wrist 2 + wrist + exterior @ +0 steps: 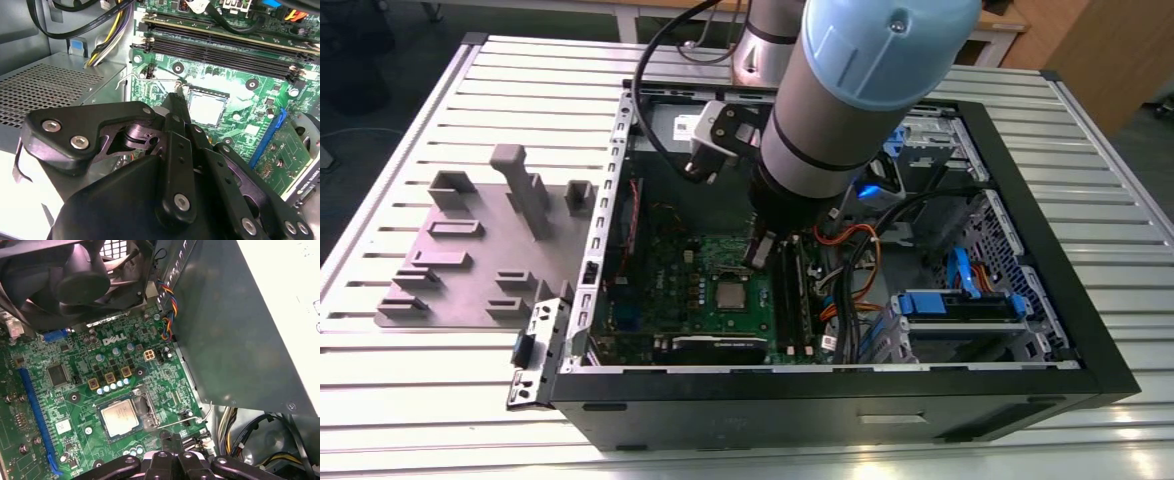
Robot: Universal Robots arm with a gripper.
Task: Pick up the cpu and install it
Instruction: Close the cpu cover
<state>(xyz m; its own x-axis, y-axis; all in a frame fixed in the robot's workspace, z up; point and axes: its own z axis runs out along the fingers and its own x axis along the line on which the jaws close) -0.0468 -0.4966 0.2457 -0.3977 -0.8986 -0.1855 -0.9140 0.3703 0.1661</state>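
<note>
On the slatted table [400, 400], left in the exterior view, a grey fixture plate [474, 255] stands beside the open computer case [1041, 300]. The case holds a green motherboard [687, 290], with cables and blue drive brackets [961, 305] further right. The cpu [732, 292], a flat square with a shiny silver top, sits in its socket on the motherboard, lower centre of the first wrist view [120, 417]. The gripper [761, 250] hangs just above it, holding nothing; its fingers are fully shut.
</note>
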